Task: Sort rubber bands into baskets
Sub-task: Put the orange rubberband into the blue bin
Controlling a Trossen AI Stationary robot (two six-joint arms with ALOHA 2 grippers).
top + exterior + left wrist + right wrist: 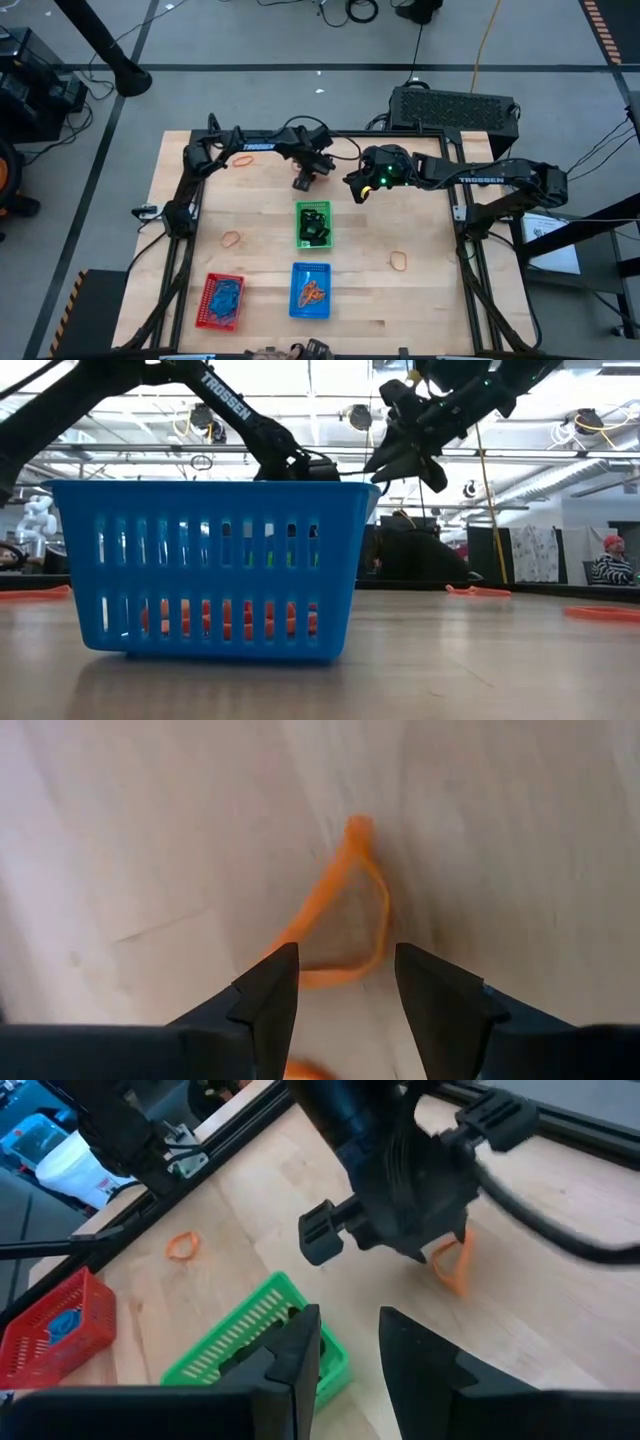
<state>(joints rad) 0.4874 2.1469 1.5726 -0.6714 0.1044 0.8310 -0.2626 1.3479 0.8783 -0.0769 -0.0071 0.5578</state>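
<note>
My left gripper (303, 181) is open, low over the table's far middle. An orange rubber band (350, 870) lies ahead of it, its near end between the fingertips; it also shows in the right wrist view (452, 1265). My right gripper (355, 190) is open and empty, just right of the left gripper, above the table. The green basket (300, 226) holds black bands. The blue basket (295, 290) holds orange bands. The red basket (207, 300) holds blue bands. All three baskets stand on the table, nearer the front than both grippers. My left gripper (345, 970) points down at the table with one fingertip (275, 985) on each side of the band's near end (335, 975). I cannot tell whether the fingertips touch the band.
Loose orange bands lie on the wood at the far left (243, 160), at the left middle (232, 238) and at the right (399, 261). A black box (455, 108) stands past the far edge. The blue basket (215, 570) fills the low view's front.
</note>
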